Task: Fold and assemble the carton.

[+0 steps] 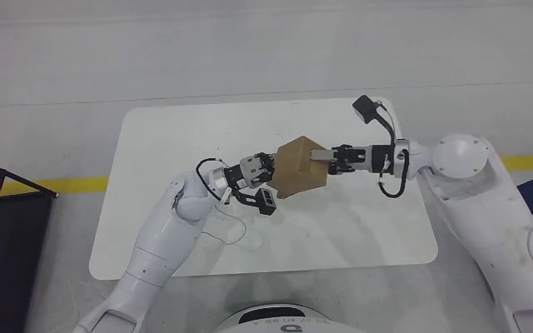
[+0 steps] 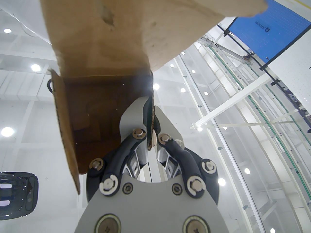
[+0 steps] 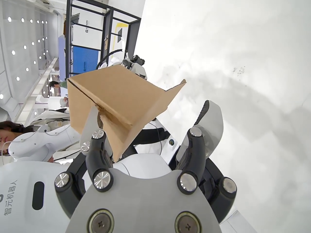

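Pinching carton (image 2: 102, 37) wall: L tool (image 2: 151, 120); R tool (image 3: 150, 109) spread wide, against opposite side.

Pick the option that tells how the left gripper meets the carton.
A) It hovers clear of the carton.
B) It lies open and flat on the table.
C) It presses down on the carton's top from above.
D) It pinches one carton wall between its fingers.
D: in the left wrist view, the left gripper has both fingers closed on the edge of one wall of the carton.
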Controlling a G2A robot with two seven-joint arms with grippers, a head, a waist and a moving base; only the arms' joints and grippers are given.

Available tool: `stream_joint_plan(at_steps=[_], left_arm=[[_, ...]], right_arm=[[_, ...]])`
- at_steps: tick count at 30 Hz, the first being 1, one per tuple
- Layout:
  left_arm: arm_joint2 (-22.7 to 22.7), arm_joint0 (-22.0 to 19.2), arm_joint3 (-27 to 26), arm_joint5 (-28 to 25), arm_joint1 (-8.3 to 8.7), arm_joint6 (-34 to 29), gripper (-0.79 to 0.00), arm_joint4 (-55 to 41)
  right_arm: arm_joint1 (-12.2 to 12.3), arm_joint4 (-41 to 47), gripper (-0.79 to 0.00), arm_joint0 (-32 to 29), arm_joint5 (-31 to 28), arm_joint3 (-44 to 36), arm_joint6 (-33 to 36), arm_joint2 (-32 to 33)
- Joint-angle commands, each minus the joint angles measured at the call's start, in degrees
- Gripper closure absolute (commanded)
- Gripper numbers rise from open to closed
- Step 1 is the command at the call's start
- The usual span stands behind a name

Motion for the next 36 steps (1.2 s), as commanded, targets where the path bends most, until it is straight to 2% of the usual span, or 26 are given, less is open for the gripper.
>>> stream_joint_plan(at_steps=[1,7,10,11,15,19,26,31,34,36], left_arm=[[0.0,0.0,0.0,0.0,0.0,0.0,0.0,0.0],[0.0,0.0,0.0,0.0,0.0,0.0,0.0,0.0],[0.0,0.0,0.0,0.0,0.0,0.0,0.0,0.0],[0.0,0.0,0.0,0.0,0.0,0.0,0.0,0.0],[0.0,0.0,0.0,0.0,0.0,0.0,0.0,0.0],[0.0,0.0,0.0,0.0,0.0,0.0,0.0,0.0],[0.38,0.39,-0.4,-0.68,-0.09,-0.99,0.0,-0.43],[0.99,-0.37,4.39,5.4,-0.47,-5.8,0.0,-11.52],[1.35,-1.89,7.55,7.36,-0.49,-5.2,0.0,-15.11],[1.11,-3.12,8.25,6.41,-0.29,-3.12,0.0,-13.69]], right_arm=[[0.08,0.09,-0.693,-0.65,-0.2,-0.65,0.17,0.33],[0.1,-0.21,-0.693,-1.07,-0.5,-1.72,0.35,-0.04],[0.1,1.42,-0.733,-1.12,-1.9,-1.79,-1.12,1.5],[0.11,2.5,-0.785,-1.35,-2.98,-1.83,-1.79,2.44],[0.28,7.72,-0.785,-4.13,-9.73,-1.13,-2.94,7.04],[0.65,9.41,-0.785,-7.73,-13.1,-0.51,-3.19,11.32],[0.2,16.53,-0.785,-11.14,-18.25,-0.49,-10.83,15.73],[0.2,16.53,-0.785,-11.14,-18.25,-0.49,-10.83,15.73],[0.12,16.9,-0.785,-11.31,-18.35,-0.54,-11.66,15.7],[-0.09,18.55,-0.785,-11.94,-19.49,-0.27,-13.59,16.21]])
